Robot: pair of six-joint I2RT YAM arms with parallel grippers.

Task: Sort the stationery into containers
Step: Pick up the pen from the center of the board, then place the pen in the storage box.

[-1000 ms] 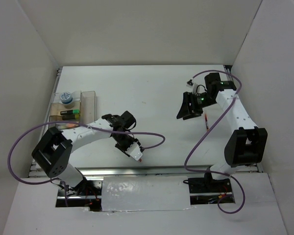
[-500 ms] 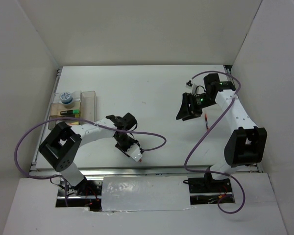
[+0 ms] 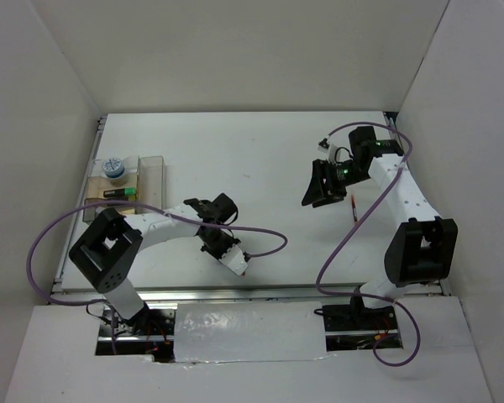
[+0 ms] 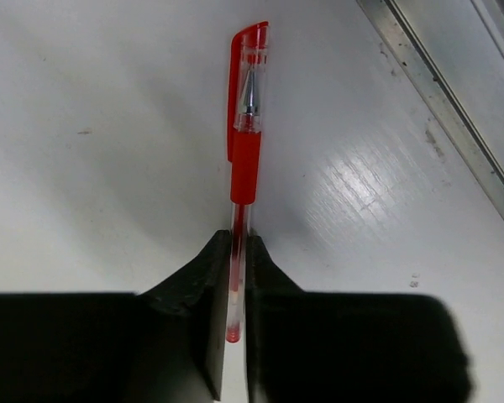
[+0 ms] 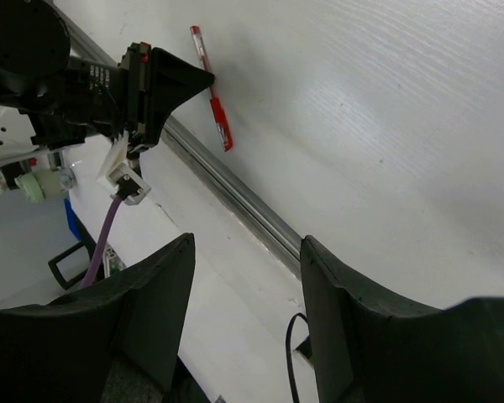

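— Holding anything at that moment?
— Yes; my left gripper [image 4: 233, 243] was pinched almost shut on the red pen [image 4: 244, 159], its jaws on the clear barrel close to the middle; the capped tip stuck out ahead, above the counter [image 4: 109, 101] near the front rail; whether the pen had lifted off, I could not tell.
— And your other one?
— My right gripper [image 5: 245, 243] hung part open with nothing in it, well apart over the right side.
— How did the pen seem likely to handle?
— Light and stiff, I judged; the plastic was smooth, though, so even held near its middle it could slip or swing; a hold on the rubber grip would have steadied it.
— Bound where?
— The clear containers [image 3: 143, 172] at the left edge, I reckoned.
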